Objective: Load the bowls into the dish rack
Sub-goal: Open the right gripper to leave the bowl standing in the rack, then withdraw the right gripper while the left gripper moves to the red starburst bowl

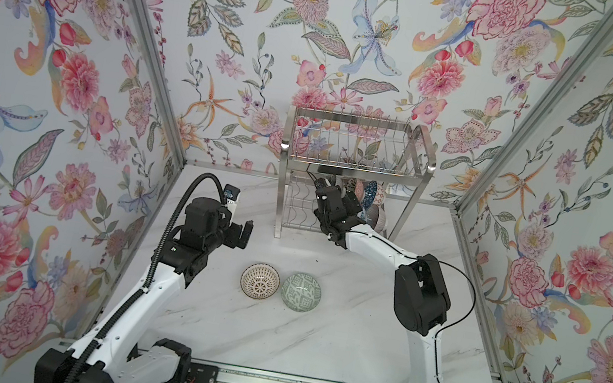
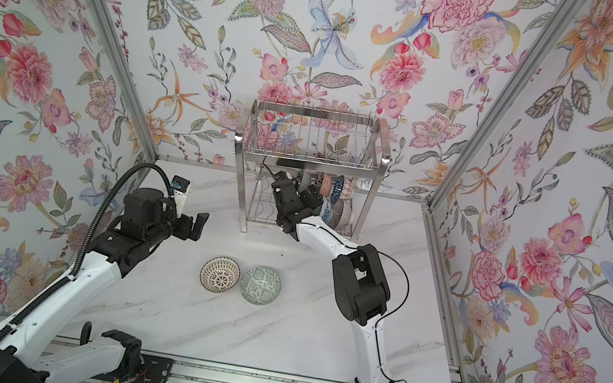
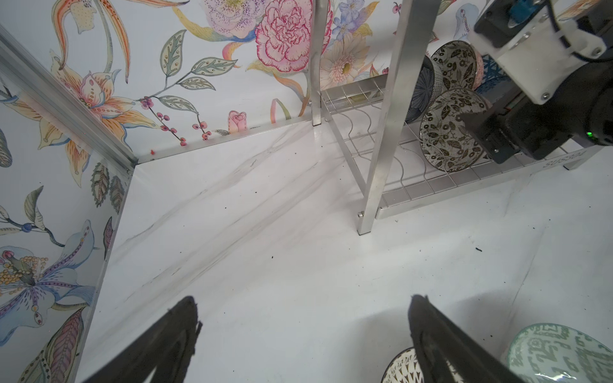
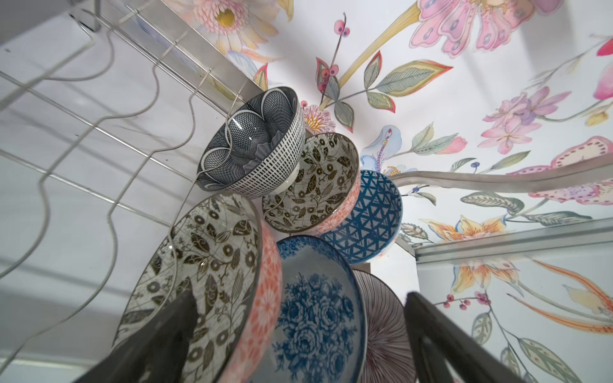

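Left gripper (image 1: 240, 233), jaws spread, is nearer the black-white bowl (image 1: 260, 281) and green bowl (image 1: 301, 291), side by side on table (image 1: 312, 349). Right gripper (image 4: 298, 298), jaws spread, is inside dish rack (image 1: 356, 172) among racked bowls (image 4: 215, 265).

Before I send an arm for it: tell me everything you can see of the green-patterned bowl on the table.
The green-patterned bowl is small and round, apparently glazed ceramic, pale green with a darker geometric print inside. It sits upright, mouth up, on the white marble tabletop, in front of the dish rack and not yet loaded. A black-and-white bowl sits close on its left in both top views; whether their rims touch is unclear. Nothing holds it.
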Controlling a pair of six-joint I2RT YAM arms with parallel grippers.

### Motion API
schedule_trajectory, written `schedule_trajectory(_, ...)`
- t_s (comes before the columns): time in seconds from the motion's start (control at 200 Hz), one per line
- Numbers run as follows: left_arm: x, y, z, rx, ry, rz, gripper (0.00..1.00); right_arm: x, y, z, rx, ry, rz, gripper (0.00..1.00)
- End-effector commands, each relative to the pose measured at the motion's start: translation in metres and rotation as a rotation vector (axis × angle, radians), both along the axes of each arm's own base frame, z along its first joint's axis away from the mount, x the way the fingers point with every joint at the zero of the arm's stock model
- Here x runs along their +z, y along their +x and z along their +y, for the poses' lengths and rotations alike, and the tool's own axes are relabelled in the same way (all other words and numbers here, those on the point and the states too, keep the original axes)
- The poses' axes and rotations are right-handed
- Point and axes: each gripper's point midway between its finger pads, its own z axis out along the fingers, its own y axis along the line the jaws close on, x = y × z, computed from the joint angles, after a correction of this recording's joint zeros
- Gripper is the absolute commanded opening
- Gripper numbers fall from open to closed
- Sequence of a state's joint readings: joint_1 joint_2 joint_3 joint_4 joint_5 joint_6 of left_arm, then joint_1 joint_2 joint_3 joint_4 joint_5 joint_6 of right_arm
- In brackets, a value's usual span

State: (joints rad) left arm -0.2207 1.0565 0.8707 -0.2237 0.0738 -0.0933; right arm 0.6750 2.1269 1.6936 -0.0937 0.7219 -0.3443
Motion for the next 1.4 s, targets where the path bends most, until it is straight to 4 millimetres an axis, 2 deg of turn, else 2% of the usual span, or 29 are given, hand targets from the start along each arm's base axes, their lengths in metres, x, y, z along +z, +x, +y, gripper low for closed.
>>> schedule_trajectory(0.0, -0.005, 0.001, 0.0, 0.002, -0.017, 0.019, 0.99, 0.011, -0.021, 0.009, 0.05, 0.107, 0.016, 0.99)
schedule_trajectory(0.13, -0.003, 0.001, -0.002, 0.0, -0.027, 0.035, 0.99, 0.009, -0.044, 0.009, 0.101, 0.171, 0.051, 0.99)
schedule_trajectory(0.27, -0.008, -0.003, -0.002, 0.017, -0.033, 0.072, 1.0, 0.015, -0.071, 0.006, 0.169, 0.259, 0.072, 0.99)
schedule_trajectory(0.41, -0.023, -0.011, -0.002, 0.042, -0.062, 0.123, 0.99, 0.031, -0.098, -0.002, 0.235, 0.355, 0.086, 0.99)
schedule_trajectory(0.565, -0.046, -0.023, -0.013, 0.051, -0.105, 0.181, 0.99, 0.041, -0.121, -0.021, 0.249, 0.44, 0.12, 0.99)
schedule_trajectory(0.58, -0.049, -0.024, -0.013, 0.054, -0.107, 0.186, 0.99, 0.042, -0.116, -0.034, 0.22, 0.448, 0.119, 0.99)
schedule_trajectory(0.636, -0.06, -0.028, -0.015, 0.063, -0.117, 0.209, 0.99, 0.046, -0.119, -0.047, 0.196, 0.477, 0.125, 0.99)
schedule_trajectory(0.866, -0.109, -0.049, -0.025, 0.084, -0.172, 0.3, 0.99, 0.068, -0.133, -0.087, 0.146, 0.58, 0.092, 0.99)
schedule_trajectory(1.006, -0.131, -0.059, -0.029, 0.082, -0.193, 0.343, 0.99, 0.077, -0.137, -0.102, 0.127, 0.59, 0.065, 0.99)
schedule_trajectory(1.171, -0.152, -0.07, -0.029, 0.087, -0.202, 0.388, 0.99, 0.084, -0.141, -0.108, 0.111, 0.601, 0.067, 0.99)
schedule_trajectory(1.256, -0.157, -0.074, -0.03, 0.087, -0.208, 0.401, 0.99, 0.091, -0.146, -0.111, 0.099, 0.593, 0.084, 0.99)
schedule_trajectory(1.396, -0.16, -0.076, -0.03, 0.091, -0.219, 0.405, 0.99, 0.111, -0.163, -0.128, 0.067, 0.568, 0.094, 0.99)
